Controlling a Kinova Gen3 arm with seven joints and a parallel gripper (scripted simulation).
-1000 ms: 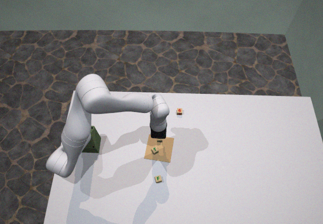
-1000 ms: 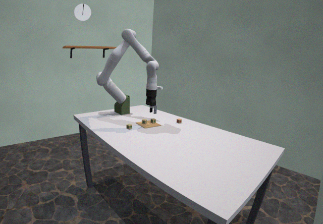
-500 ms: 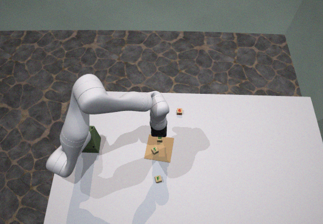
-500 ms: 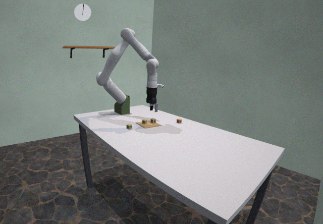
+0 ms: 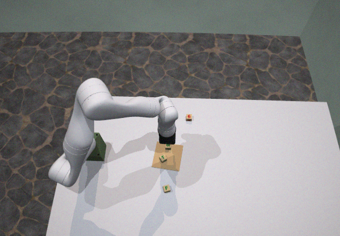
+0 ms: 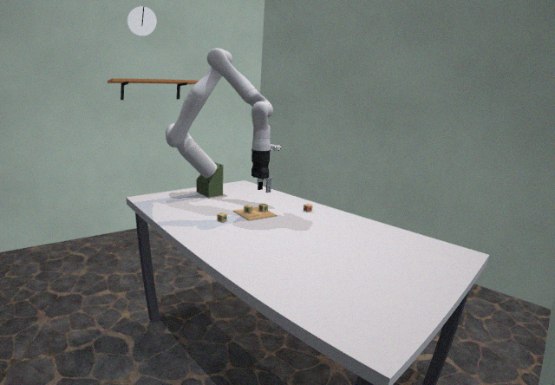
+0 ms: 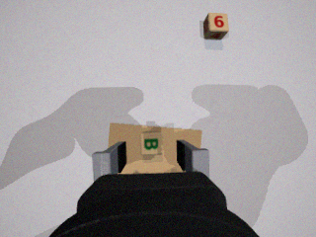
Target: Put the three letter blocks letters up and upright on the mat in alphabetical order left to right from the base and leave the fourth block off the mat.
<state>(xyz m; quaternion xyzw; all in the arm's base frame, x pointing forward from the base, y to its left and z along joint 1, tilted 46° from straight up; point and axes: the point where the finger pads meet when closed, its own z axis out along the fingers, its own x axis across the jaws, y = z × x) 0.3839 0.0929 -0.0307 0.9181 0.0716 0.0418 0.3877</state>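
Observation:
A tan mat (image 5: 167, 157) lies on the white table. The block with a green B (image 7: 150, 145) sits on the mat's far part; it also shows in the top view (image 5: 168, 146) and the exterior view (image 6: 263, 207). The T block (image 5: 163, 158) lies on the mat's left side, turned askew. The F block (image 5: 166, 188) lies on the table off the mat, nearer the camera. The block with a red 6 (image 5: 188, 117) lies off the mat; it also shows in the wrist view (image 7: 216, 24). My gripper (image 6: 264, 186) is open and empty, raised straight above the B block.
The green arm base (image 5: 98, 147) stands at the table's left edge. A wall shelf (image 6: 152, 81) and a clock (image 6: 141, 20) are far behind the table.

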